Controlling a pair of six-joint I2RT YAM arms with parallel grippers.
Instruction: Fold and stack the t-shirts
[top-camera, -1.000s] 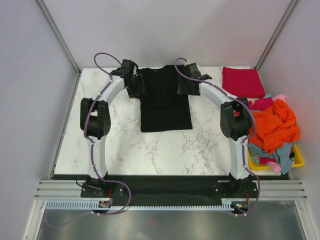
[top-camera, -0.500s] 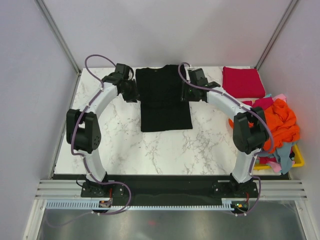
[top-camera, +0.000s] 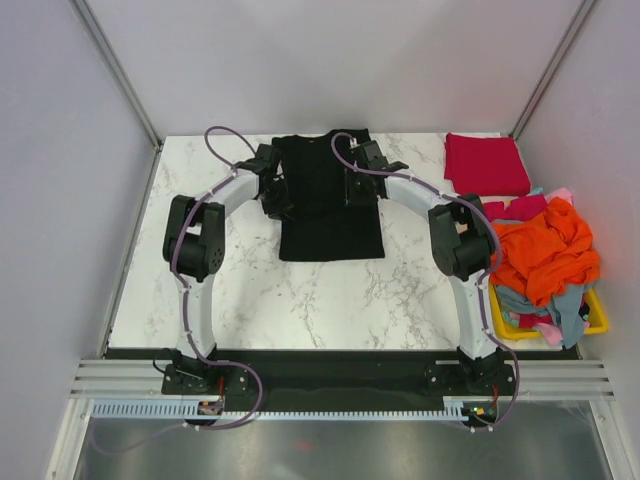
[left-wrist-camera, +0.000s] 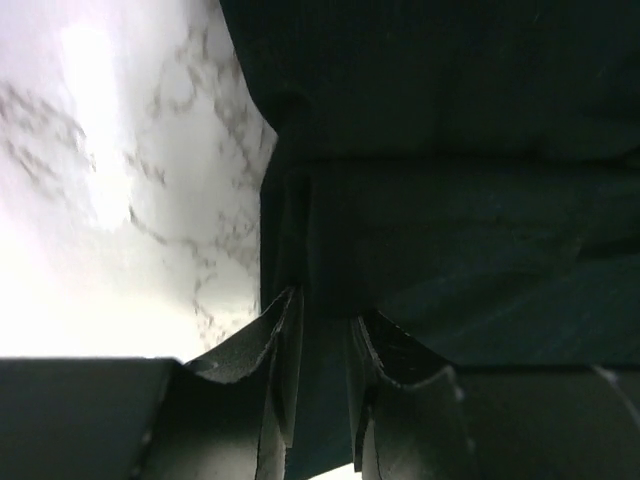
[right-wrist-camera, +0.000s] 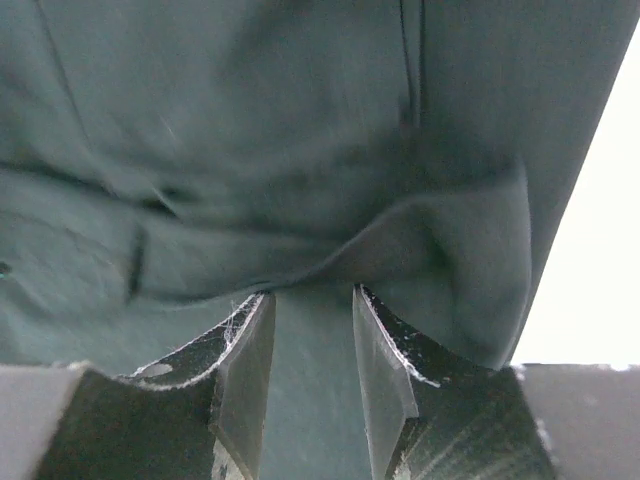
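Black t-shirt (top-camera: 330, 215), flat at the far middle of the table (top-camera: 300, 290): soft, limp cloth, so I reach to pinch it at opposite side edges, left fingers (left-wrist-camera: 285, 350) and right fingers (right-wrist-camera: 245, 350) both partly open at the cloth.

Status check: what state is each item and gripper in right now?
black t-shirt: spread flat on table, neither side edge pinched
left gripper: partly open at the shirt's left edge
right gripper: partly open at its right edge
red t-shirt: folded, far right corner
yellow basket: heaped with crumpled shirts
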